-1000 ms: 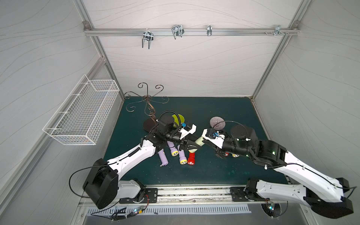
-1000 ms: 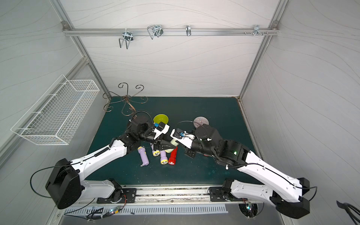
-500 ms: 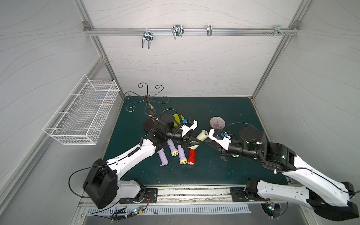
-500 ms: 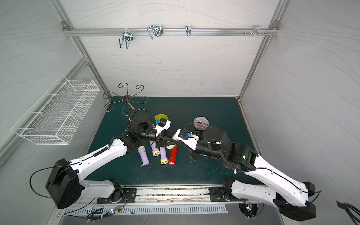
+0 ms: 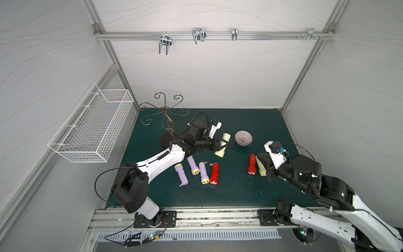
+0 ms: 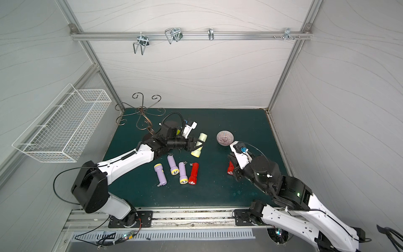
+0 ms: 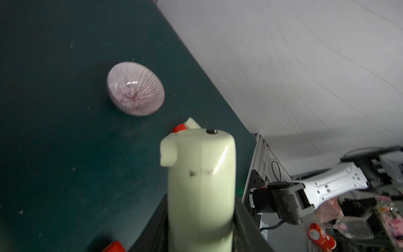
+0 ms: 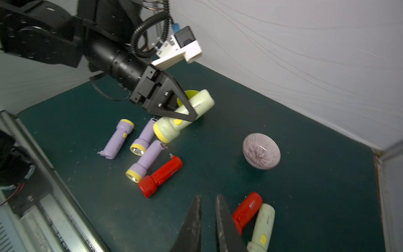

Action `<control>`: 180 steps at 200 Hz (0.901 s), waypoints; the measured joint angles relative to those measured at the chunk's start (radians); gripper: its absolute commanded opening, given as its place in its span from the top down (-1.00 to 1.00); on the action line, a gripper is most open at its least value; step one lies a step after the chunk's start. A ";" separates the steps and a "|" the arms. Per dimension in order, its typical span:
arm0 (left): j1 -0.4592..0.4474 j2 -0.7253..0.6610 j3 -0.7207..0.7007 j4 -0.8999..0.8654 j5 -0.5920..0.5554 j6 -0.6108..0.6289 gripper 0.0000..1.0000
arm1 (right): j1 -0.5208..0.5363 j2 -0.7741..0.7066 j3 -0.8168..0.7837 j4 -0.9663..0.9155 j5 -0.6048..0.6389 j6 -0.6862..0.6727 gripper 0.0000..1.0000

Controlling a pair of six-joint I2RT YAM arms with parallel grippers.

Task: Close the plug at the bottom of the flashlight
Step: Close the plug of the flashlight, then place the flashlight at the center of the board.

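My left hand (image 5: 220, 144) is pinching the pale green flashlight (image 5: 226, 137) around its middle. It looks lifted a little off the green mat (image 5: 239, 192).

The flashlight lies crosswise in that hand. Its yellow head sticks out on the side nearer the front rail. Its bottom end sticks out on the other side, toward the back wall. In the left wrist view the bottom end pokes out past the fingers. A small flap (image 7: 168, 152) sticks out at its side there. I think that flap is the plug, and that it is already pushed in.

My right hand (image 8: 208, 197) is empty. Its two fingers stand a little apart with nothing between them. It hangs low over the mat, just beside a red flashlight (image 8: 247, 209) and a pale one (image 8: 262, 227).

From the right hand, the held flashlight is well apart, out ahead and over to its left. The striped bowl (image 5: 243, 137) sits off to one side of the way between them.

The left hand is busy holding, so I think the right hand has done the pushing. The bottom end is turned mostly toward the back wall and not at the right hand. But the right hand does not have to come round to that far end now, and the left hand does not have to swing the end toward it.
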 measured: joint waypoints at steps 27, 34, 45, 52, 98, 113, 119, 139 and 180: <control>-0.087 0.047 0.000 -0.039 -0.136 -0.072 1.00 | -0.036 -0.027 -0.024 -0.075 0.024 0.084 0.12; -0.113 0.061 0.003 -0.046 -0.163 -0.091 1.00 | -0.040 -0.034 -0.031 -0.092 0.026 0.100 0.05; -0.145 0.085 0.015 -0.055 -0.198 -0.121 1.00 | -0.043 -0.041 -0.038 -0.117 0.027 0.123 -0.04; -0.164 0.107 0.024 -0.055 -0.214 -0.140 1.00 | -0.045 -0.044 -0.041 -0.130 0.027 0.138 -0.10; -0.235 0.241 0.104 -0.093 -0.357 -0.246 1.00 | -0.047 -0.080 -0.043 -0.191 0.035 0.191 -0.24; -0.253 0.275 0.128 -0.106 -0.399 -0.276 1.00 | -0.047 -0.095 -0.043 -0.201 0.038 0.197 -0.26; -0.260 0.288 0.138 -0.111 -0.414 -0.289 1.00 | -0.047 -0.098 -0.043 -0.203 0.040 0.200 -0.28; -0.284 0.339 0.179 -0.125 -0.455 -0.330 1.00 | -0.047 -0.098 -0.043 -0.211 0.042 0.203 -0.32; -0.328 0.457 0.294 -0.183 -0.533 -0.389 1.00 | -0.048 -0.099 -0.043 -0.214 0.045 0.202 -0.38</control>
